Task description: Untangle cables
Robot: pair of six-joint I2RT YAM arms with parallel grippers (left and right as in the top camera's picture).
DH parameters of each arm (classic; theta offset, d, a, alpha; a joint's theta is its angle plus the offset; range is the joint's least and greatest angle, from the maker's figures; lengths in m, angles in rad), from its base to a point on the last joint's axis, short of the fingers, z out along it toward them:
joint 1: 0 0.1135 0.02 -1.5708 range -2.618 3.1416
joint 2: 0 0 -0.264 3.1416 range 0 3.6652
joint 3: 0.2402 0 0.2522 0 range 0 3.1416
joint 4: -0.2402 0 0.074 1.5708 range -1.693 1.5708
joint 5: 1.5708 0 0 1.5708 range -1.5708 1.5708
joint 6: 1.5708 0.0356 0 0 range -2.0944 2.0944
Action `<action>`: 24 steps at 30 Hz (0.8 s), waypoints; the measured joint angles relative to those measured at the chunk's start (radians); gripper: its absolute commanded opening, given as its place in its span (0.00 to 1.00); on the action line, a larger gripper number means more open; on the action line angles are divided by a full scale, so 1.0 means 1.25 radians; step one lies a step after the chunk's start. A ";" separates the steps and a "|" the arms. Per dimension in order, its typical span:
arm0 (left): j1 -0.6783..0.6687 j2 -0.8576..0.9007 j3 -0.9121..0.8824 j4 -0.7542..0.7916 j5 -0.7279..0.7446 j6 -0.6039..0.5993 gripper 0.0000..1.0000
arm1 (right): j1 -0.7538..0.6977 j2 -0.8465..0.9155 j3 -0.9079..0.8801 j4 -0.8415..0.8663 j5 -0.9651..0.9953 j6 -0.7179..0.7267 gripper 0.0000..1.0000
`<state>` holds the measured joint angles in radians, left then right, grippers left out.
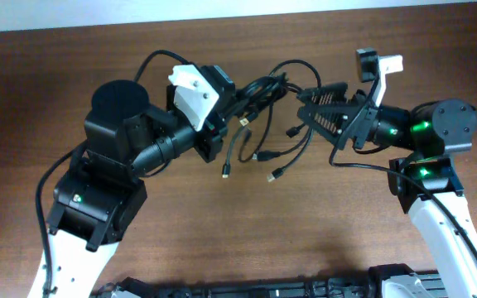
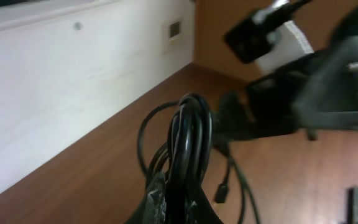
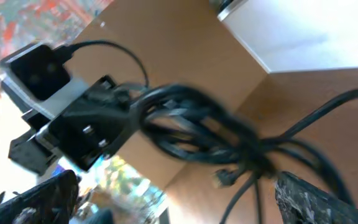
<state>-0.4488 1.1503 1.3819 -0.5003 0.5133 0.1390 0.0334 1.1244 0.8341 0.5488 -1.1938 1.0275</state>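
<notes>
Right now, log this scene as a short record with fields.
setting: wooden table, two arms facing each other
cables: black cables bunched between the two grippers
left gripper: the left gripper is shut on the bundle's left side
right gripper: the right gripper is open, with strands running between its fingers
loose ends: several plugs trail from the bundle toward the near edge of the table
task state: tangled, no cable separated yet
</notes>
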 measured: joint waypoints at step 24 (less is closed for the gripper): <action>0.001 0.005 0.000 0.061 0.137 0.000 0.00 | 0.000 0.072 0.000 0.126 -0.077 -0.182 0.99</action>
<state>-0.4473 1.1564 1.3819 -0.4244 0.6846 0.1390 0.0334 1.2144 0.8341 0.7059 -1.2900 0.8001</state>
